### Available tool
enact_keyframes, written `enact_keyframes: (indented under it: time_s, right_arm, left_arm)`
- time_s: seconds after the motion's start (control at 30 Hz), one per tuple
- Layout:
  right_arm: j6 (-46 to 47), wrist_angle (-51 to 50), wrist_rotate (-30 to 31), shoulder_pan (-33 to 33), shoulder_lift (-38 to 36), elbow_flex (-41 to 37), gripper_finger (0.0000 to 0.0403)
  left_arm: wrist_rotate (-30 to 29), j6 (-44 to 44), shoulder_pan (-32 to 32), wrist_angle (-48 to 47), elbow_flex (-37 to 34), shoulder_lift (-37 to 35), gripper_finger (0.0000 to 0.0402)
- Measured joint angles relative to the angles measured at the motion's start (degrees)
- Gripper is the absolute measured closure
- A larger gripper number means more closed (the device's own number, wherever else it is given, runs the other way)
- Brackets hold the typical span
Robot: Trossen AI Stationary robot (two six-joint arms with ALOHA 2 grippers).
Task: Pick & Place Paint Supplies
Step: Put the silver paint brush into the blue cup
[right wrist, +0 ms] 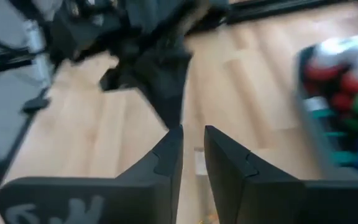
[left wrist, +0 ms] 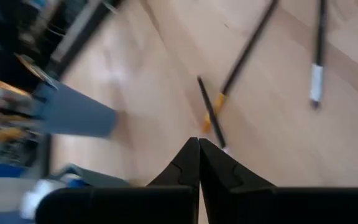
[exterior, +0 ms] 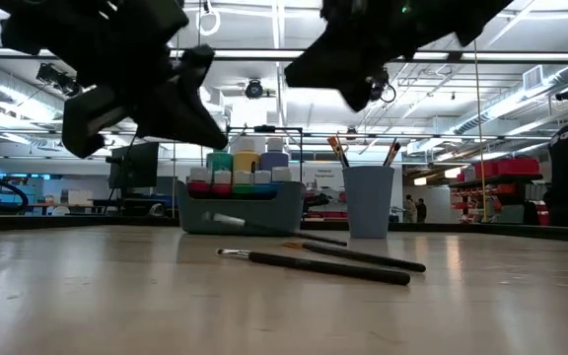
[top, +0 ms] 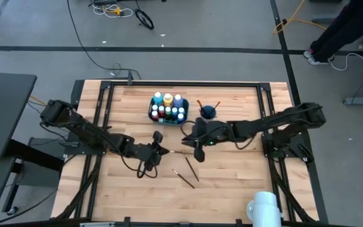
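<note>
Wooden surface (top: 232, 183) from above carries three paintbrushes (top: 191, 169) between both arms, paint bottles (top: 167, 108) in the teal bin (top: 151, 115). Left wrist view: left gripper (left wrist: 199, 144) fingers together, empty. Right wrist view: right gripper (right wrist: 192, 134) fingers slightly apart.

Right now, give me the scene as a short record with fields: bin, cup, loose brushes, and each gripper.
bin: teal bin at the table's back centre, packed with paint bottles
cup: blue cup right of the bin, brushes standing in it
loose brushes: paintbrushes lying on the table in front of the bin
left gripper: shut, empty, above the loose brushes
right gripper: slightly open, empty, near the cup
</note>
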Motion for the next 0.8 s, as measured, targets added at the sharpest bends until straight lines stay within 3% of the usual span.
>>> enact_keyframes:
  time_s: [0.1,0.17,0.27,0.43,0.67,0.8]
  right_arm:
    - [1.32,2.57,-9.19,-2.45,2.94,0.02,0.0330]
    - [4.09,2.34,-11.90,-4.10,4.04,0.00,0.0328]
    - [2.57,2.24,-12.06,-6.01,4.97,0.00,0.0323]
    - [0.16,2.23,-12.09,-6.90,4.99,0.00,0.0317]
    - [1.34,3.40,-12.25,-6.90,4.77,0.00,0.0316]
    - [1.27,3.48,-12.25,-6.90,4.77,0.02,0.0315]
  left_arm:
    - [-3.45,3.70,-1.52,1.61,0.02,-0.02,0.0398]
    - [-3.47,4.10,-1.87,2.29,0.03,-0.02,0.0398]
    - [-2.17,-3.87,-1.13,2.03,0.04,0.00,0.0388]
    - [4.88,-19.55,3.94,3.29,-0.97,1.52,0.0351]
    - [8.49,-22.75,12.09,11.74,-2.25,9.51,0.0283]
    - [5.64,-21.20,15.14,13.85,-2.09,14.95,0.0253]
